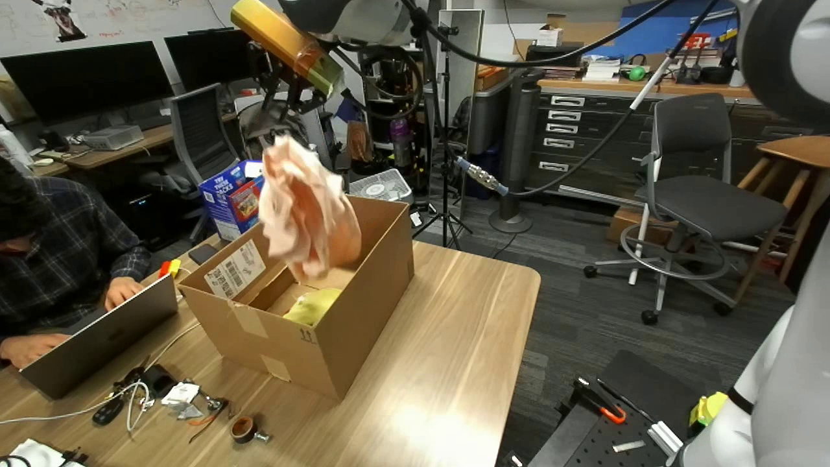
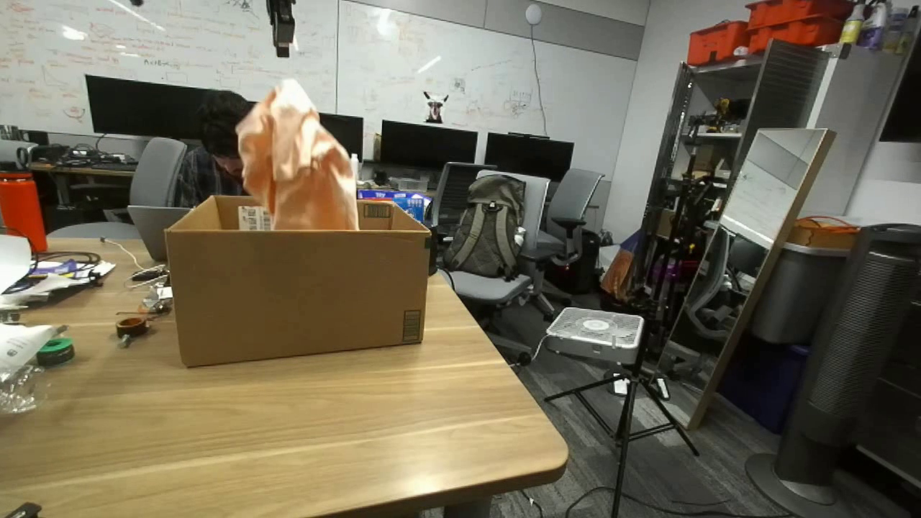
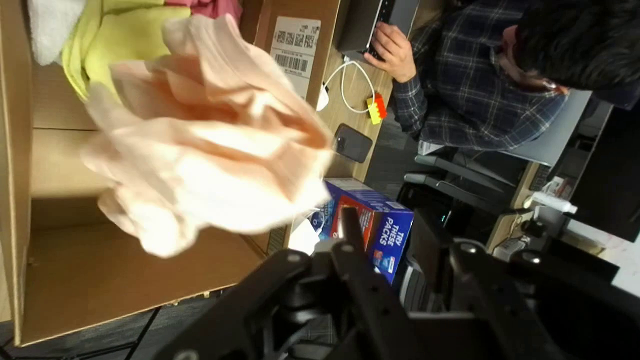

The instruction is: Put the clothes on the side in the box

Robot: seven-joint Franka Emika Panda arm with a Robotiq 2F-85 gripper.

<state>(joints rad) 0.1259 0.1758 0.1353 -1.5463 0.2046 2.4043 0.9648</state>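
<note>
Smooth, crumpled peach cloth garment [image 2: 298, 165], matt brown cardboard box [image 2: 295, 298] with a white paper label [image 1: 235, 268], lightly glossy wood-grain tabletop [image 2: 345, 410]

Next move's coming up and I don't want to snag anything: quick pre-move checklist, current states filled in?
1. Jaws open, nothing between them: ok.
2. Peach garment settled in the box: not ok, blurred as if falling, top above the rim.
3. Box upright on the table, top open: ok.
4. Yellow-green garment and pink garment inside: ok.
5. Seated person not touching the box: ok, at the laptop.
6. Nothing left to pick: cannot tell, surroundings only partly in view.
</note>
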